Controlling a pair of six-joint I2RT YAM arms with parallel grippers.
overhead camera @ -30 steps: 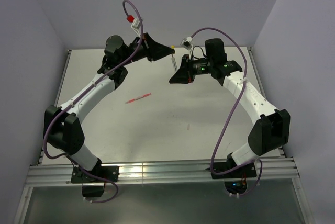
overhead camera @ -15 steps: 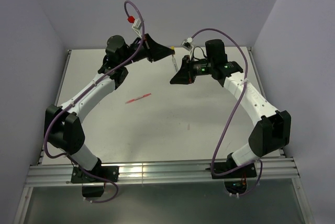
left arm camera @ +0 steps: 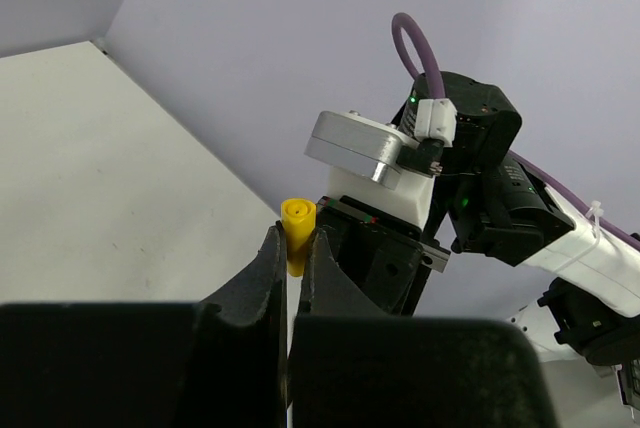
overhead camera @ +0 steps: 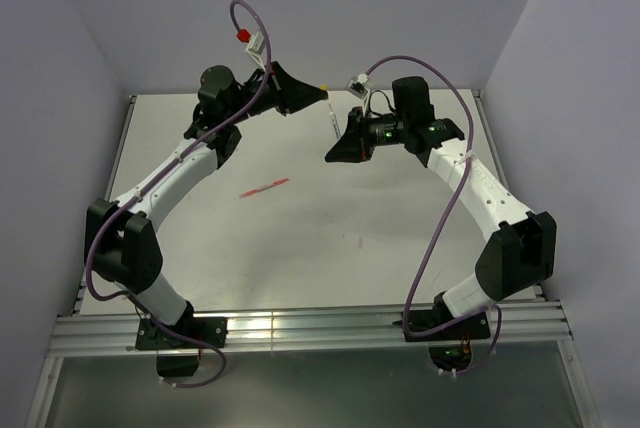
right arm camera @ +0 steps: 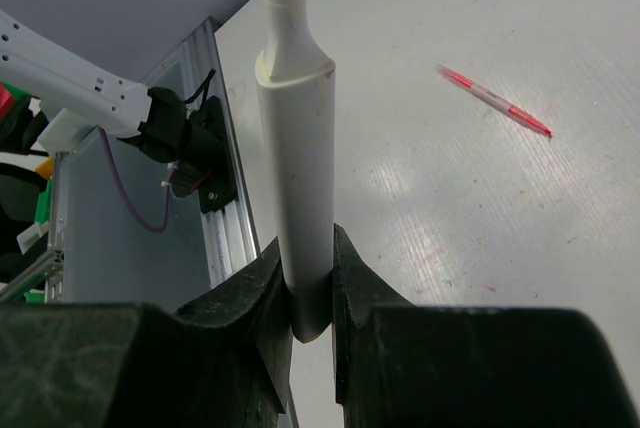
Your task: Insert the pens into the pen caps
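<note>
1. The left claw (left arm camera: 297,245) has its two black fingers drawn almost together on the yellow cap (left arm camera: 297,218). They pinch the cap's lower part right at their tips. The cap's upper part, with its closed end, stands out past the fingertips.
2. Just ahead of that claw and slightly to its right is the right arm's wrist (left arm camera: 400,198), a black body carrying a white and silver block. A purple cable (left arm camera: 412,46) loops above it.
3. Farther off, to the left of the left claw and below it, lies the pale table (left arm camera: 90,168), with a lilac wall (left arm camera: 300,38) behind.
4. The right claw (right arm camera: 305,253) is closed tight on the white pen (right arm camera: 295,138), gripping the blunt rear end of the barrel. The barrel rises out from between the fingers and narrows at a shoulder. It ends in the yellow cap that the top edge of the wrist view cuts off.
5. Beyond the right claw and off to its right, a thin red pen (right arm camera: 495,100) lies flat on the table, well apart from both claws.
6. Farther away on that claw's left run the metal rail (right arm camera: 225,218) at the table's edge and the left arm's white link (right arm camera: 70,78).
7. From above, both claws hang raised over the far part of the table, facing each other. The cap sits on the pen's tip.
</note>
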